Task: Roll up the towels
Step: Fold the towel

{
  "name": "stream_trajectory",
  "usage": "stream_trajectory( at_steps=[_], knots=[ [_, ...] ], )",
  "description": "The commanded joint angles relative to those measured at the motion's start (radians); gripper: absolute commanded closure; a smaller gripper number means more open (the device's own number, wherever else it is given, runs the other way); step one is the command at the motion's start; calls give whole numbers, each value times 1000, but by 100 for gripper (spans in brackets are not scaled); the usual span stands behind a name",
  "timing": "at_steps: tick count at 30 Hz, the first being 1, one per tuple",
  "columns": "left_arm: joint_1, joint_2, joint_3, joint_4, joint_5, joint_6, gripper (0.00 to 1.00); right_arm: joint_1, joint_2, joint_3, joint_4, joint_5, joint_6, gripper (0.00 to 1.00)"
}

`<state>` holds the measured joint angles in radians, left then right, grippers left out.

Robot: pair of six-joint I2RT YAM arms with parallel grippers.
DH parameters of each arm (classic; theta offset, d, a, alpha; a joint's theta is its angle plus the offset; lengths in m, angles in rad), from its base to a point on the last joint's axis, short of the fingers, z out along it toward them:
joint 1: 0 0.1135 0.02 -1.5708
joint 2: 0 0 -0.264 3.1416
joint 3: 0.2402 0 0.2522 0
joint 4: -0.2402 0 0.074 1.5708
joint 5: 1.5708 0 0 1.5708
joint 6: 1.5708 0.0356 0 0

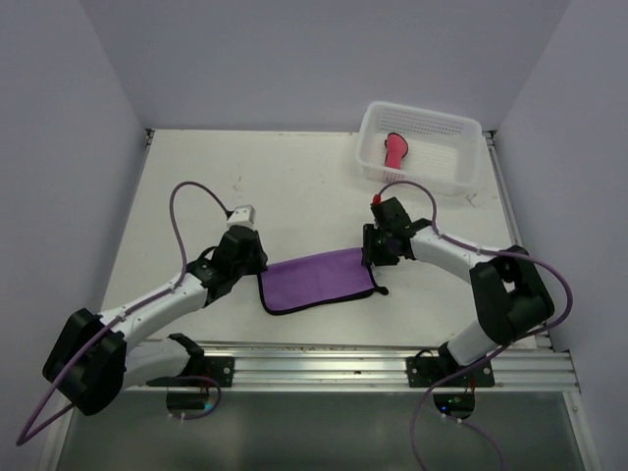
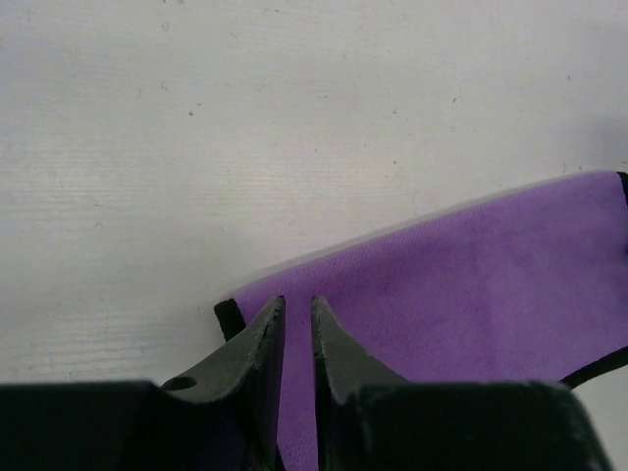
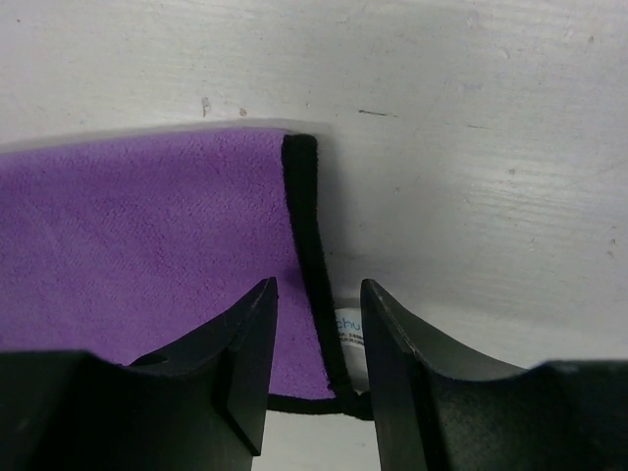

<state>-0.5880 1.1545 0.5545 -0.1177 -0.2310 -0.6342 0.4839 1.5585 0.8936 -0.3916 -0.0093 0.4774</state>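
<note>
While basket [image 1: 461, 157] holds pink towel [image 1: 394, 150], table [image 1: 196, 186]

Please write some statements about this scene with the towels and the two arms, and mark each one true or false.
1. The purple towel lies flat on the table. True.
2. The pink-red towel lies beside the purple one. False: it is inside the white basket, at the far right of the table.
3. The left claw is at the purple towel's left end and the right claw at its right end. True.
4. The purple towel has a white border. False: its border is black.
5. The right claw's jaws are pressed together. False: a gap shows between them.
</note>
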Motion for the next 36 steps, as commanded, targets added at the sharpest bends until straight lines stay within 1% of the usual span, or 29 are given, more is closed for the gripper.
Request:
stream_trajectory(
  at_steps=[1, 7, 11, 17, 20, 22, 24, 26, 27, 29, 31, 36],
  knots=[
    [8, -39, 19, -40, -45, 13, 81, -2, 23, -19, 48, 14, 17, 56],
    [11, -96, -40, -71, -82, -22, 86, 2, 48, -58, 83, -15, 12, 58],
    [13, -110, -70, -79, -88, -44, 86, 22, 58, -73, 69, 28, -6, 61],
    [22, -107, -97, -89, -94, -82, 85, 64, 77, -65, 27, 112, -19, 67],
    [28, -108, -107, -92, -88, -102, 84, 65, 87, -65, 17, 115, -14, 73],
    [28, -108, -117, -89, -79, -113, 86, 65, 101, -62, 16, 115, -8, 78],
    [28, -105, -133, -82, -67, -122, 89, 65, 107, -62, 16, 115, -2, 82],
    [28, -101, -145, -57, -47, -125, 92, 65, 109, -59, 17, 109, 0, 89],
    [28, -96, -160, -47, -24, -125, 96, 65, 109, -58, 16, 104, 0, 92],
    [28, -85, -174, -10, 4, -122, 100, 65, 103, -45, 1, 101, -5, 97],
    [28, -64, -191, 10, 28, -116, 100, 65, 86, -29, -13, 103, -13, 100],
    [28, -21, -211, 72, 70, -91, 100, 67, 37, 7, -68, 111, -28, 100]
  ],
)
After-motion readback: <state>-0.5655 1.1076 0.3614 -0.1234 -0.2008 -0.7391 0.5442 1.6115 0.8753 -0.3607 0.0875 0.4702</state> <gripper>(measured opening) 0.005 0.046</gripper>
